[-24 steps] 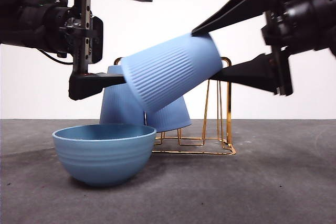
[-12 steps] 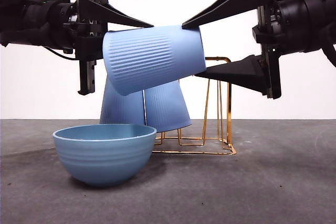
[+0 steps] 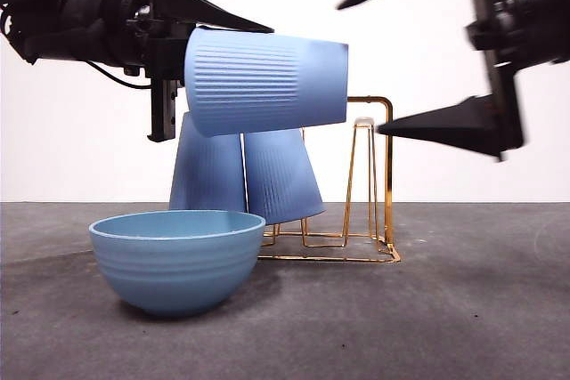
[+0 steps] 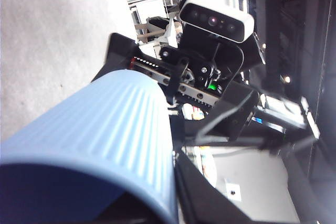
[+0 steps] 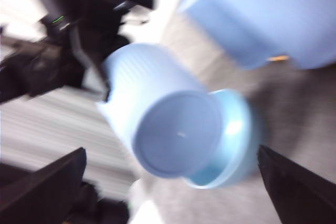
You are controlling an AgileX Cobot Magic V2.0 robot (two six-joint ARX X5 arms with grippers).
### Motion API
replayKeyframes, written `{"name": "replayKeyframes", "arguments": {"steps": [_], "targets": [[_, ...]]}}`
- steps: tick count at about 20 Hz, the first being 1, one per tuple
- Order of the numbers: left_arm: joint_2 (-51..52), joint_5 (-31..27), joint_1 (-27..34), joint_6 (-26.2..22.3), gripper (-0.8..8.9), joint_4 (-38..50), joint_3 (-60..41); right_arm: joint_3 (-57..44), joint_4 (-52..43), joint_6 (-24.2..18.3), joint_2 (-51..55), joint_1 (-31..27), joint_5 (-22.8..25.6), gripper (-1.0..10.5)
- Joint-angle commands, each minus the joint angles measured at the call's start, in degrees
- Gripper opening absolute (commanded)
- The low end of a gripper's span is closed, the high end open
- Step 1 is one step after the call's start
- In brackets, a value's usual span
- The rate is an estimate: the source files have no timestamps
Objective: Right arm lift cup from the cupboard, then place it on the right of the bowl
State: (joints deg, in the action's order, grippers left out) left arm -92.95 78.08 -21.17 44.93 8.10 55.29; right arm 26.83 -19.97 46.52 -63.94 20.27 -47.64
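Note:
A ribbed blue cup (image 3: 267, 82) hangs level in the air above the bowl (image 3: 178, 260) and in front of the gold wire cupboard (image 3: 385, 175). My left gripper (image 3: 240, 68) comes from the left and is shut on the cup's wide end; the cup fills the lower left of the left wrist view (image 4: 105, 145). My right gripper (image 3: 358, 68) is open wide, just right of the cup's base and apart from it. In the right wrist view the cup's base (image 5: 163, 114) faces the open right gripper (image 5: 172, 149), with the bowl (image 5: 239, 145) behind.
Two more blue cups (image 3: 209, 171) (image 3: 285, 175) stand upside down on the cupboard's left pegs. The cupboard's right pegs are bare. Grey table stretches to the right of the bowl (image 3: 463, 309).
The right gripper has let go of the cup, opened wider and drawn back to the right. The left gripper has closed on the cup, which has turned level and risen a little.

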Motion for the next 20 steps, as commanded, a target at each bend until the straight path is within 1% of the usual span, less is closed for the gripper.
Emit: {"name": "replayKeyframes", "arguments": {"steps": [1,3,5,6,8,9,10,11,13,14,15,17,19,20], "targets": [[-0.02,-3.58,-1.84,3.87,0.1,-0.04,1.27,3.23,14.69,-8.57,5.29,-0.92,3.26,5.3],[-0.02,-7.54,-4.04,3.02,0.11,-2.93,2.56,6.64,29.29,-14.95,10.27,-1.05,8.13,5.3],[-0.09,-12.13,-6.62,0.37,0.11,-7.54,4.39,10.84,43.19,-20.52,15.17,-1.05,13.03,5.3],[-0.13,-14.19,-7.69,-1.57,0.11,-10.58,5.44,12.48,47.8,-21.7,17.2,-1.05,14.78,5.3],[-0.87,-19.52,-10.29,-7.41,0.11,-19.65,9.01,15.47,55.87,-24.22,22.03,-1.05,17.35,5.3],[-1.62,-23.39,-11.8,-11.39,0.11,-25.62,11.65,16.76,59.43,-25.22,24.63,-1.01,19.04,5.3],[-2.23,-26.86,-13.05,-14.8,0.11,-30.75,14.1,17.51,61.7,-26.1,26.49,-1.01,20.48,5.3],[-3.5,-31.26,-14.73,-18.73,0.11,-36.63,17.49,18.47,64.92,-27.12,29.51,-1.01,22.97,5.3],[-6.51,-38.6,-17.66,-24.72,0.11,-46.34,24.2,19.74,69.59,-28.46,34.27,-1.01,26.95,5.3],[-8.15,-41.92,-18.88,-26.97,0.11,-50.1,27.28,20.22,71.78,-29.59,36.68,-1.01,27.89,5.3],[-10.36,-46.21,-20.44,-29.31,0.11,-54.53,31.12,20.55,73.9,-30.93,39.21,-1.01,28.57,5.3],[-14.75,-53.57,-23.3,-33.11,0.11,-61.72,38.29,20.55,76.52,-32.87,43.43,-1.01,28.39,5.3],[-18.95,-59.87,-25.94,-36.04,0.11,-67.04,44.85,20.55,78.66,-34.82,46.84,-1.01,28.17,5.3],[-20.65,-62.62,-27.02,-37.09,0.1,-69.07,47.47,20.55,79.25,-35.15,47.98,-1.01,28.17,5.3]]}}
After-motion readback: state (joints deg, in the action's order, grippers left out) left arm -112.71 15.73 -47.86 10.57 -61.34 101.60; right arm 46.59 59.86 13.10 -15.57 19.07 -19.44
